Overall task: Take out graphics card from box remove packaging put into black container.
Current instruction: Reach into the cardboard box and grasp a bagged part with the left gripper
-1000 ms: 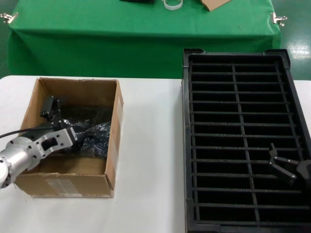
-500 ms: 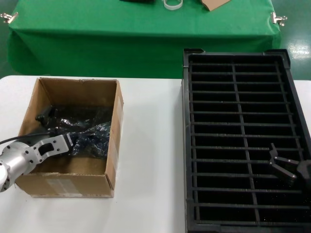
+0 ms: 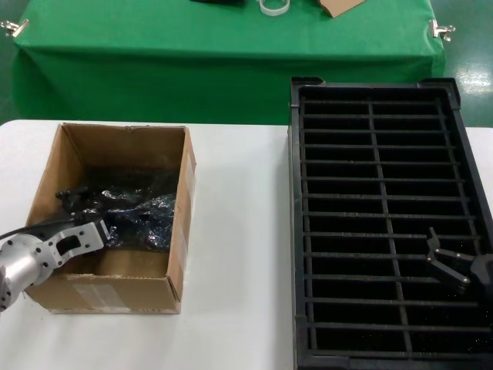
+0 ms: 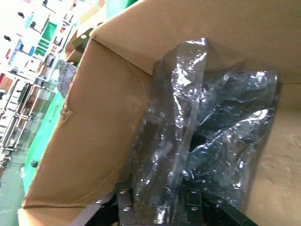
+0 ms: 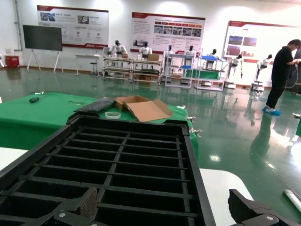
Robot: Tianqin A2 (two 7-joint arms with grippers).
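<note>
The left gripper (image 3: 77,202) is inside the box (image 3: 115,293), fingers (image 4: 126,212) closing on the packaging (image 4: 197,136) (card not discernible inside); lift straight up, clearing the walls. The right gripper (image 3: 451,266) waits spread over the black container (image 3: 370,139)

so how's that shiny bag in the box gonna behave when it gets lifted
Probably floppy: the packaging is crinkled and folded over itself inside the box. Its glossy film looks slippery, so it may slide in the left gripper jaws, which sit on either side of its edge. It likely sags around whatever dark item sits inside.
</note>
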